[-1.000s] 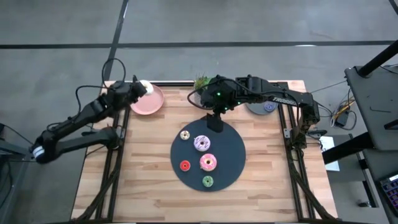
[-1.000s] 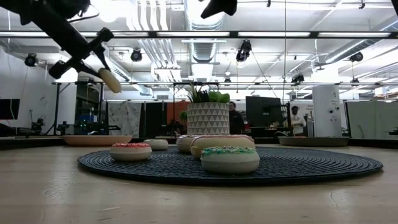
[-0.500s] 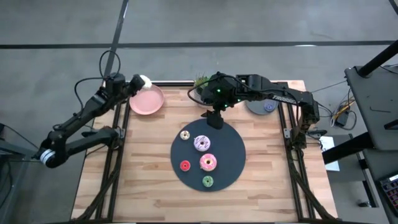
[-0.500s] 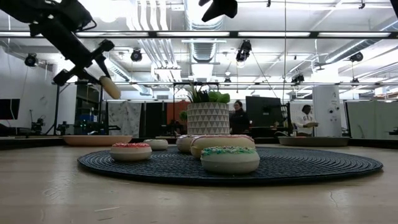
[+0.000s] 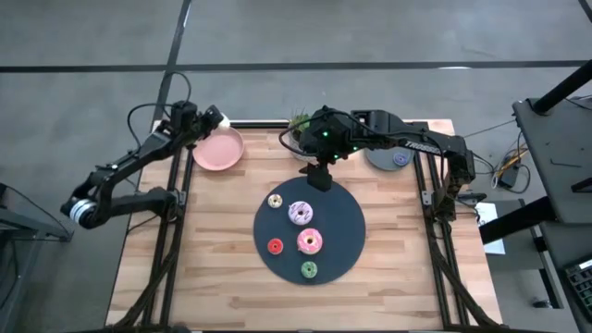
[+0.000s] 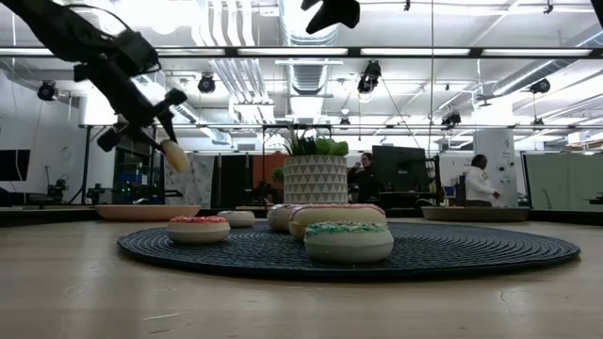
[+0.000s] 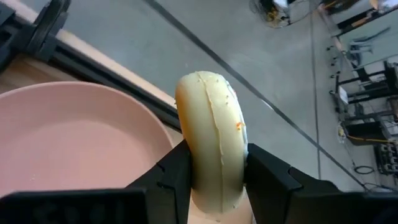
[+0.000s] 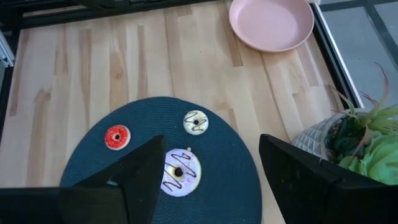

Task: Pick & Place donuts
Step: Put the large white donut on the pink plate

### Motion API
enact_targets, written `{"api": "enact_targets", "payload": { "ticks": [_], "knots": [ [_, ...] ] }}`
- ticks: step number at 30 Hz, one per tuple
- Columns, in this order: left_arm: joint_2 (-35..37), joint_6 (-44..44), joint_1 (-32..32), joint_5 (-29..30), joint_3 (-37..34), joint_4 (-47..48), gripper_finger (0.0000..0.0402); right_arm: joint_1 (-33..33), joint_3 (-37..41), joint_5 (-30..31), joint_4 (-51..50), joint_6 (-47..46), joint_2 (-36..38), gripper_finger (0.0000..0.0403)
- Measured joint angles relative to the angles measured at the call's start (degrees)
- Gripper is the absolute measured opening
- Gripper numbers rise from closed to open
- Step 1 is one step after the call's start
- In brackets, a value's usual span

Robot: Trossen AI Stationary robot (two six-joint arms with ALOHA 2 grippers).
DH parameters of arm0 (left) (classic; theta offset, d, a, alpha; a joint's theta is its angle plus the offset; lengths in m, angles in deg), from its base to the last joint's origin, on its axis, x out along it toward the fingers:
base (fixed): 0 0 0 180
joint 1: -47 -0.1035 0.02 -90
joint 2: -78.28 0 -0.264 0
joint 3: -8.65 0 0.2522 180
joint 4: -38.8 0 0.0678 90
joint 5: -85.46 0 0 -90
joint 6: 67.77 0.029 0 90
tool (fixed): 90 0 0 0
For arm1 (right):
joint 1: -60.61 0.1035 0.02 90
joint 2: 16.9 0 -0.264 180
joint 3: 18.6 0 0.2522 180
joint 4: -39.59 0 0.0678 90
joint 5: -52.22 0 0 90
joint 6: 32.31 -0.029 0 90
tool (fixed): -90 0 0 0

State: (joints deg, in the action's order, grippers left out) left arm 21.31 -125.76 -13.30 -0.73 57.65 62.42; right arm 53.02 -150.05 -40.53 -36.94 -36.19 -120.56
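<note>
You see the right gripper (image 8: pixel 208 171) with jaws apart above the dark mat (image 8: pixel 242 168). On it: red donut (image 8: pixel 117 136), cream donut (image 8: pixel 196 122), purple-white donut (image 8: pixel 180 172). Pink plate (image 8: pixel 272 23) and plant (image 8: pixel 354 140) on the table (image 8: pixel 93 74).

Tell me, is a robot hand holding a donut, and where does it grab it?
Yes. The left hand pinches a cream donut across its flat sides. The right hand holds nothing.
</note>
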Motion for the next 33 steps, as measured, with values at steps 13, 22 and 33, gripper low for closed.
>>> {"api": "enact_targets", "payload": {
  "ticks": [13, 22, 33],
  "knots": [
    [-5.05, -6.58, -0.84, 0.19, -7.76, -11.25, 0.0106, -0.53, 0.0, 0.0, 0.0, 0.04, 0.0, 0.0249],
    [-4.94, -7.94, -0.84, 0.51, -10.95, -13.37, 0.0106, -0.94, 0.0, -0.04, -0.06, 0.02, 0.0, 0.0249],
    [-4.94, -13.97, -0.77, 3.96, -11.1, -13.35, 0.0106, -0.94, 0.0, -0.07, -0.39, -0.11, 0.0, 0.0249]
  ]
}}
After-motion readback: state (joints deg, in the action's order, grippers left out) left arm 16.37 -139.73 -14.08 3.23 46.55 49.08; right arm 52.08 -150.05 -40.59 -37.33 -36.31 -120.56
